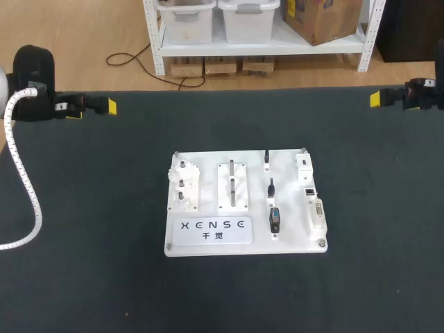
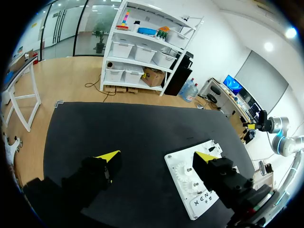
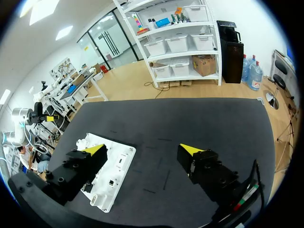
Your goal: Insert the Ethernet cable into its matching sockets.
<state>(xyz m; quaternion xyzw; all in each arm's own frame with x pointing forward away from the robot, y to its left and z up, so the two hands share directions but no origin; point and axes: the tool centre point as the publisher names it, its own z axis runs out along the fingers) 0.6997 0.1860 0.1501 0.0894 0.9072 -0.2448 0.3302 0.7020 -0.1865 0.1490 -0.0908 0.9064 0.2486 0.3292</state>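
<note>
Ethernet cable not found on bench point(image 1: 104, 208); nothing inserted yet. Left tool point(image 2: 157, 156), right tool point(image 3: 143, 148): wide open, holding nothing.

Left pincer point(image 2: 157, 156) and right pincer point(image 3: 143, 148) are black with yellow tips; the cable point(image 1: 25, 178) is white-coiled.

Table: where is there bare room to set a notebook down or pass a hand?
The black table is bare in wide strips either side of the white board, in front of it, and behind it up to the far edge. The board itself is crowded with small fixtures. The left gripper and right gripper hang over the far corners.
</note>
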